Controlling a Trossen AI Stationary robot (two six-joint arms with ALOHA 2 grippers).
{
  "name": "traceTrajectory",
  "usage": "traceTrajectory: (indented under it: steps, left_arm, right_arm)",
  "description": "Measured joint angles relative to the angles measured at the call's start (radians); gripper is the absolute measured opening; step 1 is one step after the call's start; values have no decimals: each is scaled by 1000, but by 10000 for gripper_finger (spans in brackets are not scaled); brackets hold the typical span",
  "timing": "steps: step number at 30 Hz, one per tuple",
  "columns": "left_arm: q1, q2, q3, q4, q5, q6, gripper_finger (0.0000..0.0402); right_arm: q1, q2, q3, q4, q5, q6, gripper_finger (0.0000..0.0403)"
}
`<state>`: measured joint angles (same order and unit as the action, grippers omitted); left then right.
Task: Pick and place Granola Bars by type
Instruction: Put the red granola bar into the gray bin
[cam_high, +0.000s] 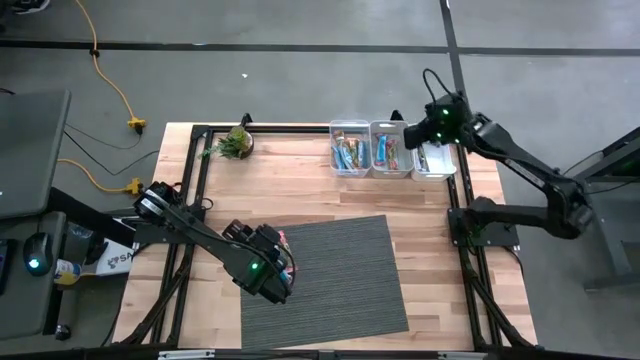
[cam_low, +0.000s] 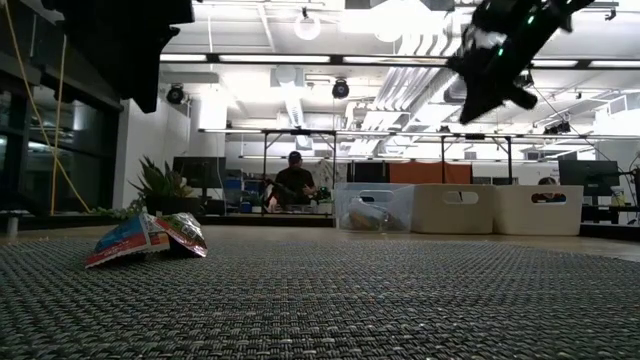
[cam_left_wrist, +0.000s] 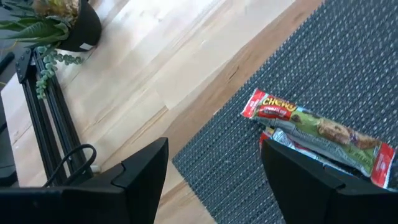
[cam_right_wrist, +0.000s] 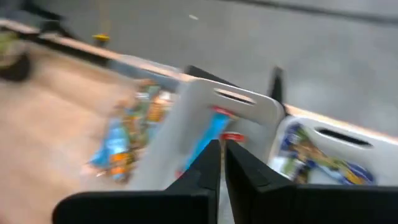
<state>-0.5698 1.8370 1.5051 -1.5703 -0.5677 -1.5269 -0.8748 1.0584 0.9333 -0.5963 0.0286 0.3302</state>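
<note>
three bins (cam_high: 390, 150) hold granola bars (cam_high: 347, 153); right tool (cam_right_wrist: 222, 163) closed empty, left tool (cam_left_wrist: 214, 180) open.

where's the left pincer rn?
High view: the left pincer hovers open over the grey mat's left edge, right by the loose bars lying there.

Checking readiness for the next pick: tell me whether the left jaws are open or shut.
Open. The left gripper hangs over the mat's edge, its jaws spread wide with bare mat between them; the granola bars lie just ahead, untouched.

Open-plan lab: exposed ceiling ducts (cam_low: 400, 85), person at desk (cam_low: 293, 185).
</note>
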Motion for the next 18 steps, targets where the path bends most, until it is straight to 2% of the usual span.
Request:
traceTrajectory:
  steps: [7,9,14,18]
  left_arm:
    - [0,0,0,1,-53,-25,252]
    - [0,0,0,1,-64,-26,252]
    - [0,0,0,1,-67,-26,252]
    - [0,0,0,8,-63,-26,252]
  right_arm:
    - [183,-205,-10,23,-160,-87,1]
    - [245,-298,-64,47,-191,-85,0]
    - [362,-577,-245,142,-211,59,0]
    - [452,-763,-318,257,-251,94,0]
